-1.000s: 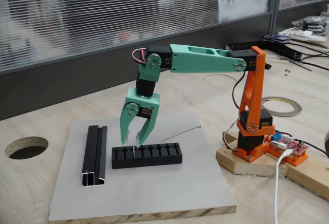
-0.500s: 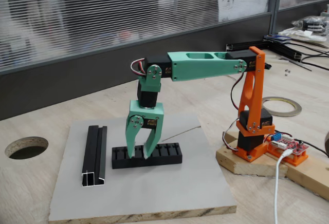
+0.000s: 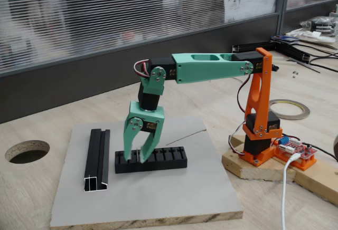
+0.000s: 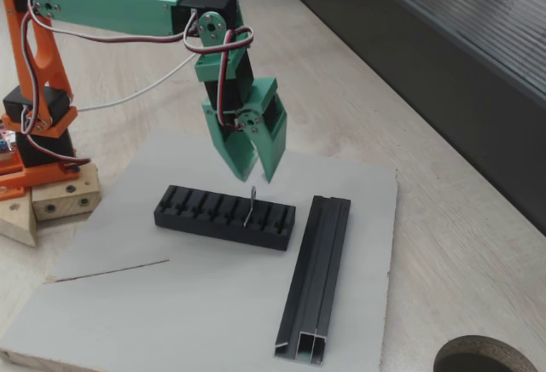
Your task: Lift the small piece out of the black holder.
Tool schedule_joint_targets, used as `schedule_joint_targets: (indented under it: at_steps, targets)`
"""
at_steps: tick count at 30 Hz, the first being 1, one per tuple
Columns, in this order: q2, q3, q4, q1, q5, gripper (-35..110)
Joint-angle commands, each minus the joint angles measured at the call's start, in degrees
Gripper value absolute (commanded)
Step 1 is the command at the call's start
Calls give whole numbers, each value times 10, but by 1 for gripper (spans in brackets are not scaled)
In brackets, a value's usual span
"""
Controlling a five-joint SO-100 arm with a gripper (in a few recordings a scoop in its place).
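The arm was seen reaching out level from its orange upright, the mint-green forearm held nearly horizontal and the wrist bent straight down. The tool (image 3: pixel 135 157) (image 4: pixel 252 173) was pointed at the black holder (image 3: pixel 163 159) (image 4: pixel 196 211); in a fixed view its fingertips (image 3: pixel 143 159) were seen low against the holder's left part, while in the other fixed view they were seen just above the small piece (image 4: pixel 250 207), apart from it. The jaws were set narrowly apart with nothing gripped between them.

The small piece was shown as a thin, pale, pin-like sliver standing upright in a slot toward the holder's end nearest the rail, its top projecting above the block. The holder was a flat, matte black block, comb-like, with a row of parallel slots cut across it. Beside it a longer black channel rail (image 3: pixel 97 159) (image 4: pixel 316 276) was laid, its cut end showing bright metal. A thin dark cut line ran in from the board's edge. All were carried on a smooth grey board (image 3: pixel 158 195) (image 4: pixel 171 321) with a raw chipboard edge, itself set on the pale wood-grain counter (image 3: pixel 37 188) (image 4: pixel 444 244). The arm's base was mounted on a rough wooden block (image 3: pixel 248 169) (image 4: pixel 47 201).
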Motion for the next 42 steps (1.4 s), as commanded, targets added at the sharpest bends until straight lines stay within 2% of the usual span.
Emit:
schedule_joint_targets:
  at_steps: [1,8,13,37,42]
  targets:
    - [12,14,-17,-8,6,25]
    - [12,18,-11,-8,6,25]
    - [12,18,31,-7,5,25]
    - [-38,9,25,-5,5,25]
    - [-36,8,25,26,5,25]
